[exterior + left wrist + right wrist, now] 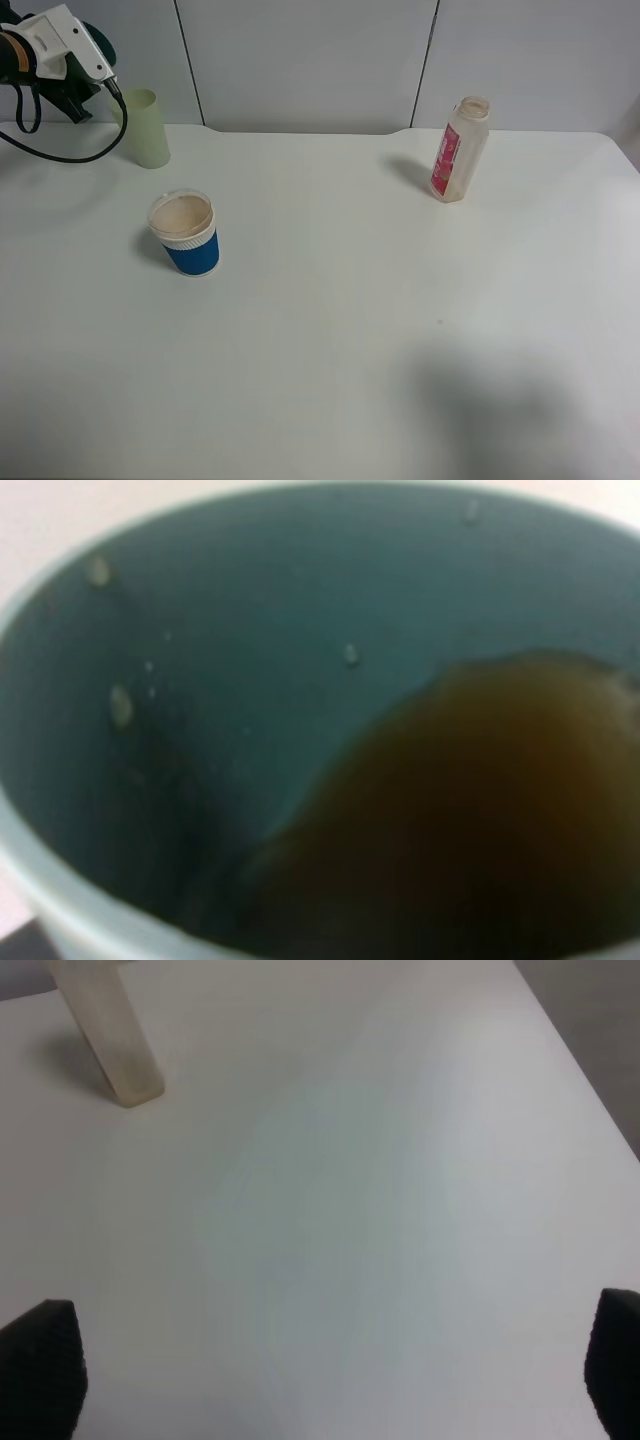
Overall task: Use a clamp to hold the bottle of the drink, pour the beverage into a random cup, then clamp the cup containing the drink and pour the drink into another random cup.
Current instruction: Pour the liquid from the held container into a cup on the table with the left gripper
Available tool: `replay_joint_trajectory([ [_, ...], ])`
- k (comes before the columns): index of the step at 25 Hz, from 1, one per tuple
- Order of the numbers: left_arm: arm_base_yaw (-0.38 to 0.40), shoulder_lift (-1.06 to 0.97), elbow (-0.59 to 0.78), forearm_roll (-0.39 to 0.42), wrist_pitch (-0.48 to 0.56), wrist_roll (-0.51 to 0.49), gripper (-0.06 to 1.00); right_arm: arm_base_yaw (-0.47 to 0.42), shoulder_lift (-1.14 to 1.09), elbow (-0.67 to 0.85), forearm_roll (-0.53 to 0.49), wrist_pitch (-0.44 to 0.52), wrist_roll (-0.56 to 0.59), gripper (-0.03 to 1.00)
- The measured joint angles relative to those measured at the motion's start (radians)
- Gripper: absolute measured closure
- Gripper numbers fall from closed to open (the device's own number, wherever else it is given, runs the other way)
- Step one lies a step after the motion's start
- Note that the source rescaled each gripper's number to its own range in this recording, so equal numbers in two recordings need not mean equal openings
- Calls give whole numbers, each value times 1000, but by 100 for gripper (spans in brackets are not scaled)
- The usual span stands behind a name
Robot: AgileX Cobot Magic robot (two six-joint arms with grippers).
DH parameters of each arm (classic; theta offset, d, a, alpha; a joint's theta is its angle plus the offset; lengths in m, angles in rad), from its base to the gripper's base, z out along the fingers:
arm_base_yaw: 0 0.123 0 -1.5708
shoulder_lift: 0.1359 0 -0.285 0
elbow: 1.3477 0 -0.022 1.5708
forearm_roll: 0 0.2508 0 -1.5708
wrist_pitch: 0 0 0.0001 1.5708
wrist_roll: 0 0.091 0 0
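The bottle of the drink (459,149) stands upright at the far right of the white table (340,330), its long axis vertical with a slight lean, its open beige neck pointing up and its pink-red label turned toward the table's middle. In the right wrist view only the lower part of the bottle (108,1040) shows, a pale slab resting on its base well beyond the right clamp (330,1365), whose two black fingertips (42,1365) sit far apart at the edges of the view with only bare table between them, so that pincer is spread wide and holds nothing. The left clamp is barely readable: in the high view only the left arm's white housing and black cables (50,50) and the dark green cup show at the far left corner, raised above the table. The left wrist view is filled by the cup containing the drink (150,740), a teal tumbler seen straight down its mouth, droplets on its inner wall and dark brown liquid (480,810) pooled against one side, which suggests the cup's axis is tipped rather than upright, though the blur makes the angle uncertain. The cup is held up off the table, so the left clamp is clamped on that cup. A pale yellow-green tumbler (147,128) stands upright just beside the left arm's housing. A blue paper cup (186,234) with a white rim stands upright nearer the front, apart from both, its inside light brown.
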Motion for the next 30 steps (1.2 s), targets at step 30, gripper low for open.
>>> replay_joint_trajectory([
  [30, -25, 19, -15, 19, 59, 89, 94, 0, 0, 0, 0, 0, 0, -3],
])
